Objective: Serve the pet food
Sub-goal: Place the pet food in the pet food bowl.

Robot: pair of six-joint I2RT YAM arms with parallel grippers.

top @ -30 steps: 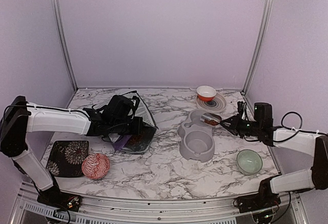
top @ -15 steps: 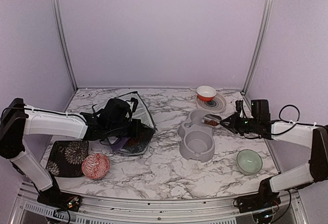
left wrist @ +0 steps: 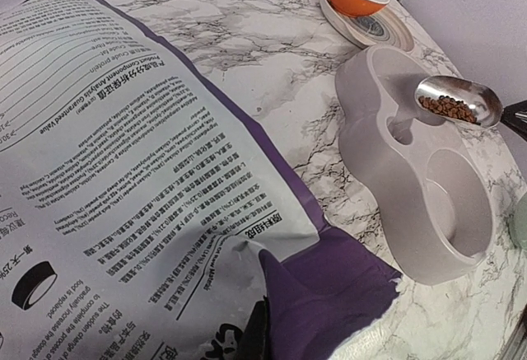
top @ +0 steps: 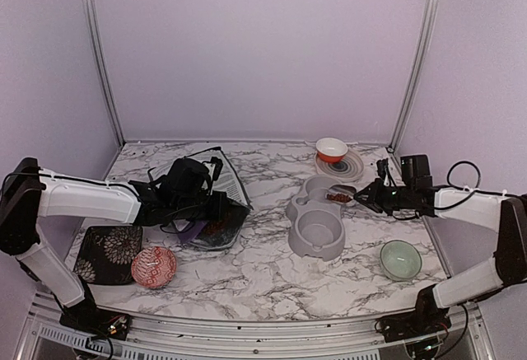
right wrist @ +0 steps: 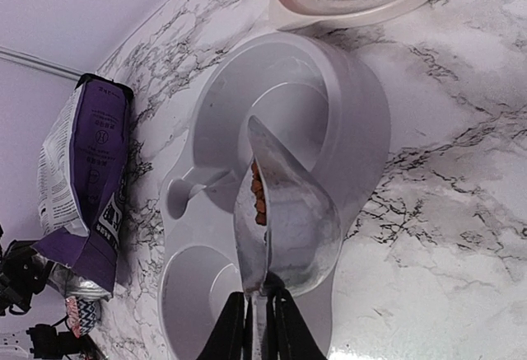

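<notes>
The pet food (left wrist: 449,108) is a small heap of brown kibble lying in a metal scoop (top: 338,196). My right gripper (right wrist: 257,298) is shut on the scoop's handle and holds it over the far bowl of the grey double feeder (top: 306,240). From the right wrist I see the scoop (right wrist: 288,212) nearly edge-on, with kibble (right wrist: 258,195) along its rim. Both feeder bowls (left wrist: 387,162) show bare grey insides. My left gripper (left wrist: 259,331) is shut on a lower corner of the purple and white food bag (top: 216,212), which lies on the left of the table.
An orange bowl (top: 331,147) sits on a striped plate (top: 350,168) behind the feeder. A pale green bowl (top: 400,259) stands at the near right. A red patterned bowl (top: 154,266) and a dark floral plate (top: 107,253) lie at the near left.
My right wrist has drawn back towards the wall and turned, and the scoop has shifted slightly over the far bowl. My left arm has shifted a little with the bag.
</notes>
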